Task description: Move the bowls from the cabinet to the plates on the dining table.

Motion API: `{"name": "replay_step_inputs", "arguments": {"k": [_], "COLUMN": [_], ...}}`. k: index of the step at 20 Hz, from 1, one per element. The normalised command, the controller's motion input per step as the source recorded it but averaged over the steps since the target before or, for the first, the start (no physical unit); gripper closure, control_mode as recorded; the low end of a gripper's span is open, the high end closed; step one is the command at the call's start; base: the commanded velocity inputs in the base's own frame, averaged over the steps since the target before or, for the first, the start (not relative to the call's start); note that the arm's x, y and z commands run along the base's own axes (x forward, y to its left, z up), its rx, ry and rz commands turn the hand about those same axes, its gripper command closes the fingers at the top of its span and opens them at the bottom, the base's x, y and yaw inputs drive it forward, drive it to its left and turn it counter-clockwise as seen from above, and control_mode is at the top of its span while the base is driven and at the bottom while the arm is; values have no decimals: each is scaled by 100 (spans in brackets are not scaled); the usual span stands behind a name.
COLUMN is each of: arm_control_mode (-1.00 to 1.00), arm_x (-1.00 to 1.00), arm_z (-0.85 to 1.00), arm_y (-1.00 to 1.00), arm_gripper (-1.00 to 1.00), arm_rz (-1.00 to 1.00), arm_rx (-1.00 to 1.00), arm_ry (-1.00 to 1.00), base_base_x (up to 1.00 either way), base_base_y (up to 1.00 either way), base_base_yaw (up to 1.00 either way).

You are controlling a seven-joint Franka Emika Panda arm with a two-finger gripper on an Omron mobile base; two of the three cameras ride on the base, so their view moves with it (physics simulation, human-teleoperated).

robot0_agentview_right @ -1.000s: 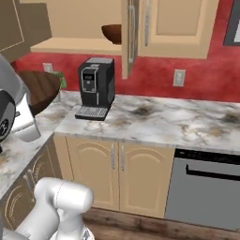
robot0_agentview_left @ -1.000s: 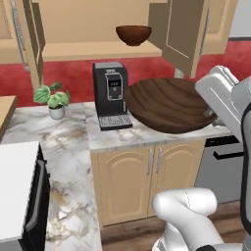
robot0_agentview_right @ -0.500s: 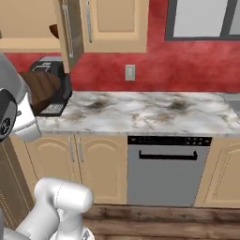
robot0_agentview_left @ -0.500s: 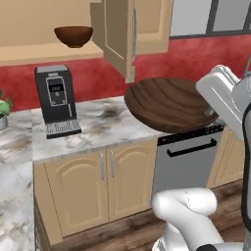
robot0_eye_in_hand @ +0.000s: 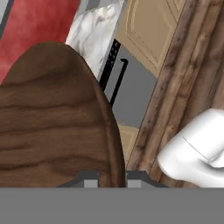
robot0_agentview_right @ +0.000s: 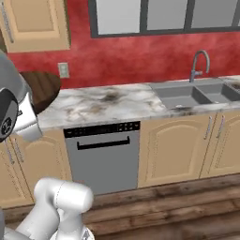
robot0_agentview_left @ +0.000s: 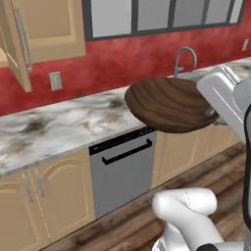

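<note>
Left base view: dark brown wood-grain bowl (robot0_agentview_left: 169,104) carried in the air in front of the marble counter (robot0_agentview_left: 59,125), above the grey dishwasher (robot0_agentview_left: 122,169).

Hand view: my gripper (robot0_eye_in_hand: 112,177) pinches that bowl's rim (robot0_eye_in_hand: 114,148) — jaws pressed on it.

Judgement: first bowl in transit; neither plates nor dining table reached yet — placement remains.

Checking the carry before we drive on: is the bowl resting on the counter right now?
No. The dark bowl hangs in the air, pinched at its rim by the claw.
</note>
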Motion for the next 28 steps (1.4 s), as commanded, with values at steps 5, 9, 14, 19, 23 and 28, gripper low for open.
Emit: {"name": "replay_step_inputs", "arguments": {"k": [5,9,14,19,23,28], "arm_control_mode": [100,100,100,100,100,100], "arm_x": [0,0,0,0,0,0], "arm_z": [0,0,0,0,0,0], "arm_y": [0,0,0,0,0,0], "arm_gripper": [100,100,100,100,100,100], "arm_rz": [0,0,0,0,0,0], "arm_rx": [0,0,0,0,0,0], "arm_ry": [0,0,0,0,0,0], "base_base_x": [-19,-18,-23,-33,-32,-44], "base_base_y": [-68,-57,-45,-42,-31,-15], "base_base_yaw": [-45,-42,-36,-30,-27,-23]}}
